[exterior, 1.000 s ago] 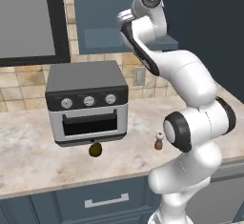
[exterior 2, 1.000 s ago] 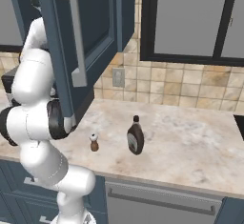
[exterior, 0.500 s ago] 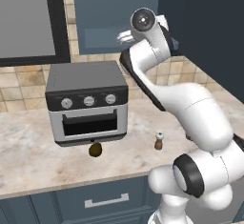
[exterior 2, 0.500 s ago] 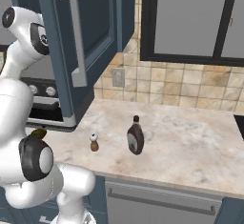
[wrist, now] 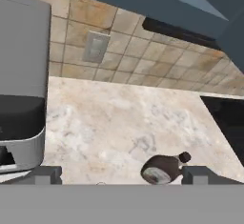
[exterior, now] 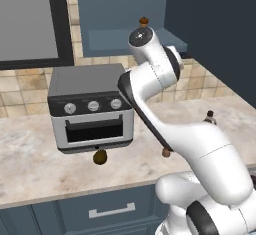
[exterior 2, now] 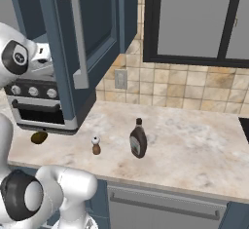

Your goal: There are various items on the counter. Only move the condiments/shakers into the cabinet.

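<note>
A brown-topped shaker (exterior: 144, 21) stands on the shelf floor of the open cabinet (exterior: 125, 39). On the counter (exterior 2: 194, 145) a white-topped shaker (exterior 2: 96, 145) stands just left of the dark syrup bottle (exterior 2: 138, 139). Further left, the small round fruit (exterior 2: 39, 137) lies in front of the toaster oven. In the hand view my gripper (wrist: 122, 175) is open, its tips wide apart and holding nothing. It looks down from well above the counter (wrist: 119, 118), with the syrup bottle (wrist: 162, 168) far below. My arm hides most of the counter shaker (exterior: 166, 152) and the bottle (exterior: 210, 115).
A grey toaster oven (exterior: 92, 106) with three knobs sits on the counter's left part, the fruit (exterior: 100, 157) at its front edge. The open cabinet door (exterior 2: 78, 43) hangs over the counter. A wall outlet (wrist: 95, 46) is on the tiled backsplash. A dark stovetop (wrist: 228, 118) borders the counter's right end.
My arm has drawn back from the cabinet and folded lower, uncovering the brown-topped shaker on the shelf. The things on the counter have stayed put. The gripper stays open.
</note>
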